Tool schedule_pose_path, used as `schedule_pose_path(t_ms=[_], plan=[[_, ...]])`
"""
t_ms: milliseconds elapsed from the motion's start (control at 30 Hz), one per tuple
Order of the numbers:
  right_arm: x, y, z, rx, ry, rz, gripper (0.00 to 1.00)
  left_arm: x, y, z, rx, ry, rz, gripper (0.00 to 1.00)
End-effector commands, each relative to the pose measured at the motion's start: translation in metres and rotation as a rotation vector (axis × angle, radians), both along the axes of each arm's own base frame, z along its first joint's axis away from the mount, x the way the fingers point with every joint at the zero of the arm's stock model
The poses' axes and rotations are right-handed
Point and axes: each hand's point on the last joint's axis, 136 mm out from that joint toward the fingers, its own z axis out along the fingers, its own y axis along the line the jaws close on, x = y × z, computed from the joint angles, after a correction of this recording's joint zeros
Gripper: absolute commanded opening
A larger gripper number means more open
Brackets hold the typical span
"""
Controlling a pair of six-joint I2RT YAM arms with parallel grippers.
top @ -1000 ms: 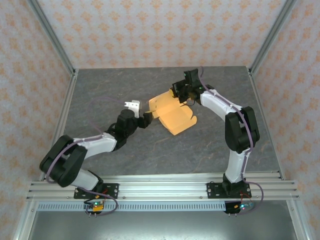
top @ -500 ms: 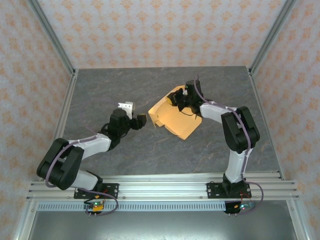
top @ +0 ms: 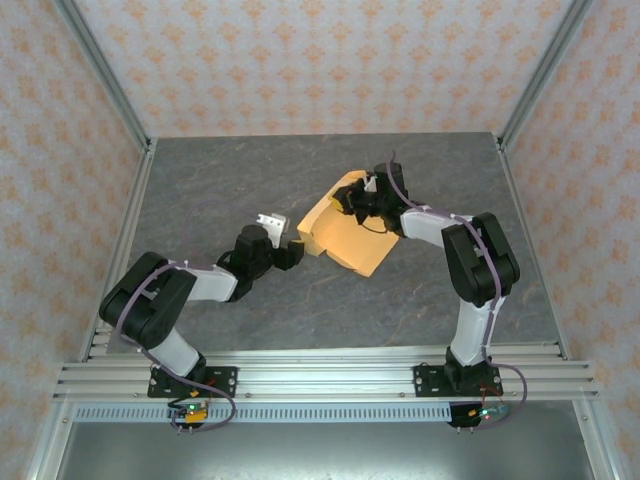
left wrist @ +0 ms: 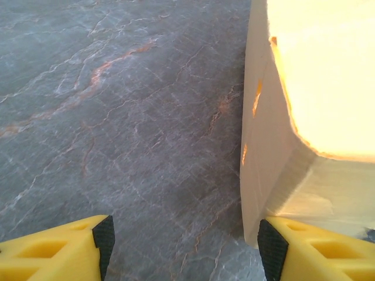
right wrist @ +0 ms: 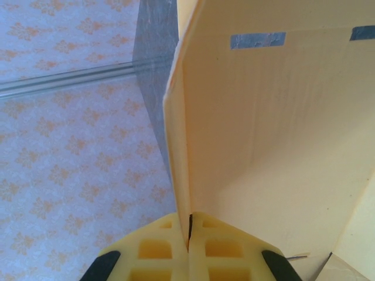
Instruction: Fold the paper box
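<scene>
We see the paper box (top: 345, 232) a little right of the middle of the grey, marbled counter (top: 230, 180), partly raised, with one panel tilted up toward the right arm. The right end effector (top: 352, 200) sits at the far, upper edge of the box. From the right wrist, the right end effector (right wrist: 189, 225) has its yellow fingers pressed together on a thin edge of the paper box (right wrist: 263, 129), so it is clamped on the cardboard. Two short blue-grey strips (right wrist: 258, 40) lie across that panel near the top of the view.

The left end effector (top: 290, 255) lies low over the counter, just beside the near left corner of the box. From the left wrist, we see the left end effector (left wrist: 186, 240) with its fingers spread wide and bare counter (left wrist: 117, 117) between them, so it grips nothing. A folded corner of the paper box (left wrist: 316, 88) stands upright just at the finger on the right of that view; we cannot tell whether they touch.
</scene>
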Motion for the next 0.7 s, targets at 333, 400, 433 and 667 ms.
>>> schedule_pose_path(t_ms=[333,400,433,667], plan=[[-0.007,-0.001,0.008,0.042,-0.059,-0.024,0.0,0.017,-0.045,0.03,-0.019,-0.11,-0.058,0.67],[-0.009,-0.002,0.008,0.059,-0.068,-0.041,0.0,0.018,-0.043,0.027,-0.012,-0.104,-0.022,0.66],[-0.009,-0.003,0.008,0.061,-0.075,-0.048,0.0,0.019,-0.04,0.025,-0.006,-0.105,0.0,0.66],[-0.013,-0.012,-0.005,0.048,-0.066,-0.09,0.0,0.025,-0.041,0.024,-0.049,-0.109,0.045,0.68]])
